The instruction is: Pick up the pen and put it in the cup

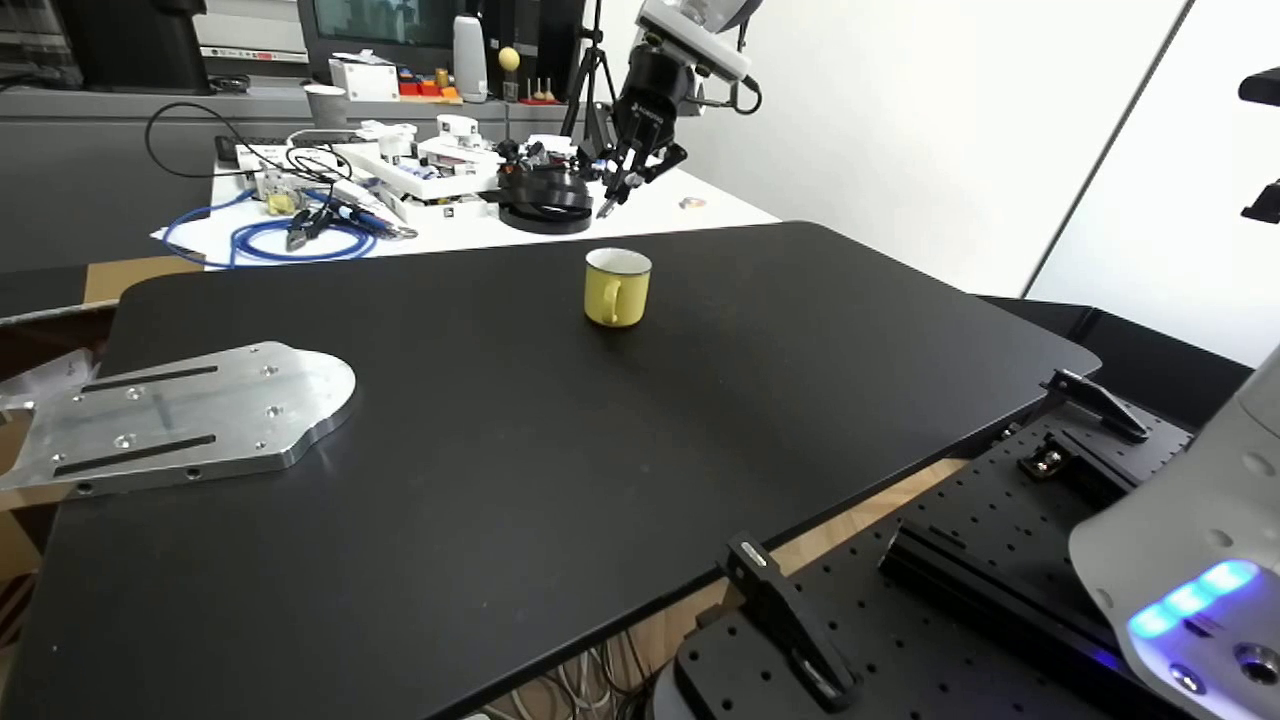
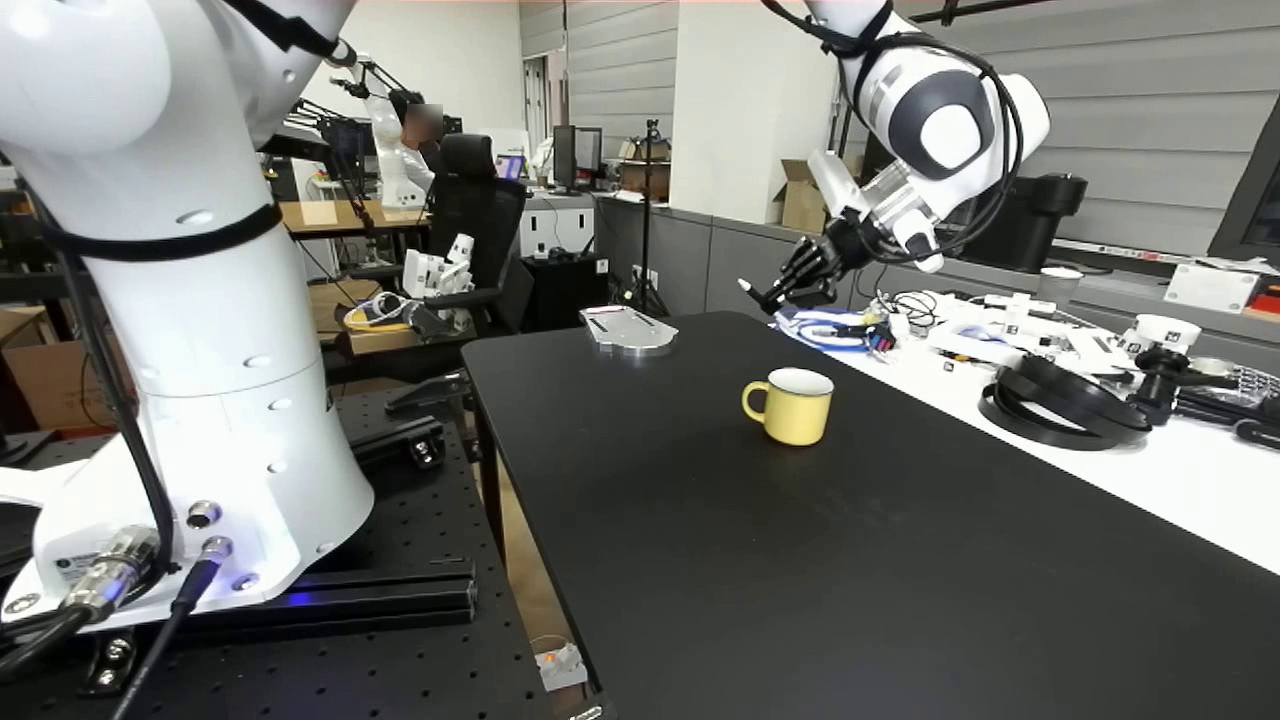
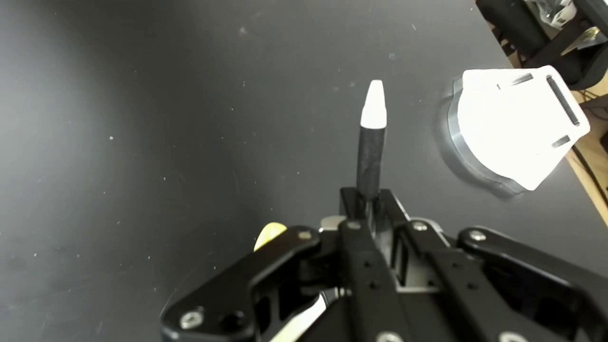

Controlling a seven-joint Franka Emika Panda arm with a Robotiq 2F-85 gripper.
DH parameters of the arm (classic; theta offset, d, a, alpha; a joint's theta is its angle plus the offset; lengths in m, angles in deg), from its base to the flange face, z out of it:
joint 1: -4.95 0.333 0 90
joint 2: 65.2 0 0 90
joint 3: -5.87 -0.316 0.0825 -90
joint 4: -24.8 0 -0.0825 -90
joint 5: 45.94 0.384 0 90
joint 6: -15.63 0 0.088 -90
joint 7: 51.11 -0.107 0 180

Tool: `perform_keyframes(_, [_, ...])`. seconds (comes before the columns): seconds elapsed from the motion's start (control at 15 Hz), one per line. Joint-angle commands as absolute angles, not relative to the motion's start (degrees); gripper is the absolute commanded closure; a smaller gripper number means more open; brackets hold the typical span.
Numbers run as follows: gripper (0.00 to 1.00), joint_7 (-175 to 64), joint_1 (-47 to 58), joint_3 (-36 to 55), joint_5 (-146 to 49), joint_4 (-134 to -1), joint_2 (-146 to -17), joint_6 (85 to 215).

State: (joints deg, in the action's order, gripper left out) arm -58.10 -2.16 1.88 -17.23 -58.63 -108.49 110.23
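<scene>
Your end effector [image 3: 369,204], nearest in the wrist view, was clenched on the pen [image 3: 371,152], its white tapered end jutting past the 2 fingertips [image 3: 350,202] toward the frame's top, probably so that end could enter the cup [image 2: 798,410] first. The cup stood apart, right of center in an exterior view, upright on the counter [image 2: 900,570] to receive it. You likely needed to turn the pen downward.

The cup [image 2: 798,412] looks smooth and glossy, like enamel. The plate [image 1: 210,410] is bare metal with a soft sheen. The surface [image 1: 450,560] looks smooth and mostly matt, finely scratched and specked. The pen [image 3: 371,145] seems smooth plastic; the gripper [image 3: 369,203] has a dull finish with shiny metal screws [image 3: 192,319].
</scene>
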Motion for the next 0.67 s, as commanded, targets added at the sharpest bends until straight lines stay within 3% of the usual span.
perform_keyframes(0.0, [0.97, -59.6, -4.0, 2.1, -14.0, -53.9, -112.1, 103.5])
perform_keyframes(0.6, [0.97, -60.2, -6.2, 4.9, -11.5, -51.2, -117.4, 100.0])
